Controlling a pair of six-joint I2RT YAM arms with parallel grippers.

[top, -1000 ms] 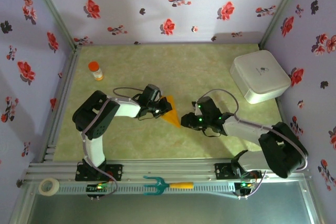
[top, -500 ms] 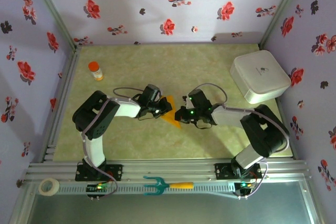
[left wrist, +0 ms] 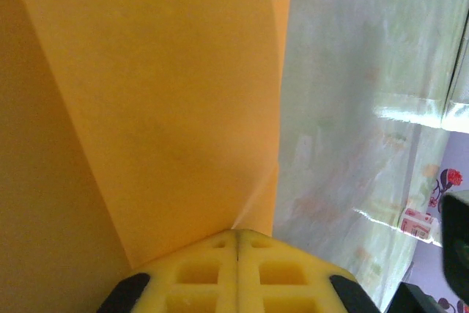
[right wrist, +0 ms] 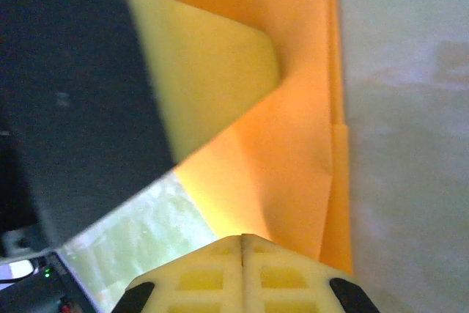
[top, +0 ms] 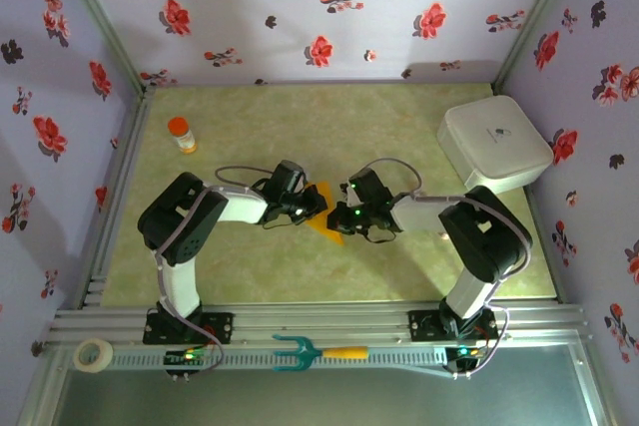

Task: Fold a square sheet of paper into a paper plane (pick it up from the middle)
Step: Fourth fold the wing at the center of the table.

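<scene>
The square sheet of paper (top: 331,231) is orange-yellow, folded into a pointed shape with creased flaps, and lies flat on the green table between both grippers. My left gripper (top: 311,205) is shut, its tips (left wrist: 237,234) resting on the paper (left wrist: 161,86) where a raised crease ends. My right gripper (top: 338,216) is also shut, its tips (right wrist: 242,238) set on the paper (right wrist: 293,130) from the opposite side. The paper is pinched between each pair of jaws. In the right wrist view the left gripper's yellow finger (right wrist: 198,64) lies on the sheet just ahead.
A small orange-capped bottle (top: 181,134) stands at the back left. A white box (top: 494,145) sits at the back right. On the front rail lie a teal fork (top: 300,351) and a tape roll (top: 94,354). Floral walls close three sides.
My right gripper has swung left from the table's middle onto the paper, shutting on the way. The left gripper and the paper have stayed put.
</scene>
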